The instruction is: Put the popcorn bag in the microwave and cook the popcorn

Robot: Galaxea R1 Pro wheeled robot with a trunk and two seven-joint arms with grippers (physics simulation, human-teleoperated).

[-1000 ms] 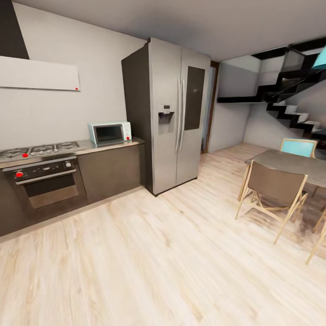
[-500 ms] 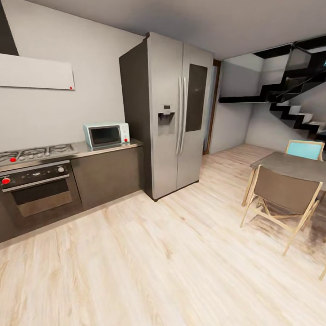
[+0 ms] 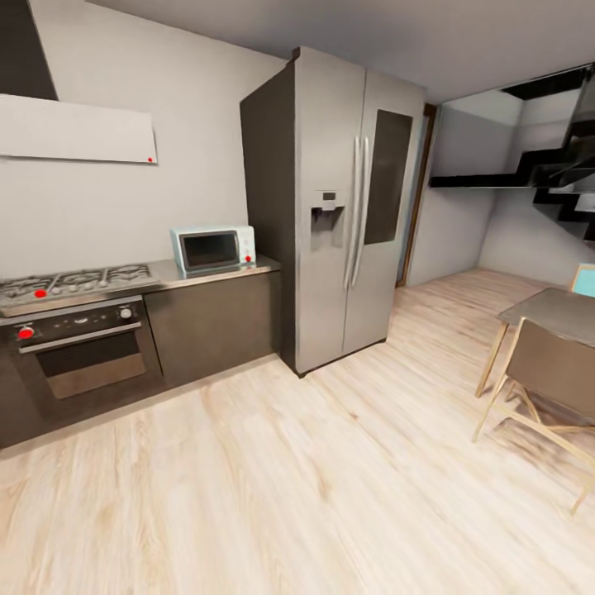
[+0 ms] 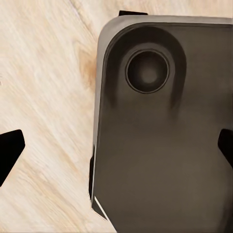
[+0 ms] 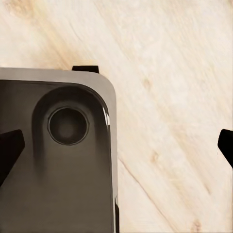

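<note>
1. We are out on the wood floor, well apart from the kitchen run along the far left wall.
2. The microwave sits on the worktop, door closed, just left of the tall steel fridge.
3. Left of the microwave are the gas hob and, under it, the built-in oven.
4. No popcorn bag can be made out on the stretch of worktop we see; where it lies we cannot tell.
5. A table and chair stand at the near right.
6. Left tool: dark fingertips at the picture edges, spread wide, nothing between them, robot base and floor below.
7. Right tool: same, fingertips wide apart, holding nothing.
8. Judgement on handling: a small burlap-like sack should be light, soft and crushable; we would pinch the body just under the rolled rim, gently, and keep it upright so kernels stay in.
9. Step in hand, as we judge it: approach the worktop, find the bag.
</note>
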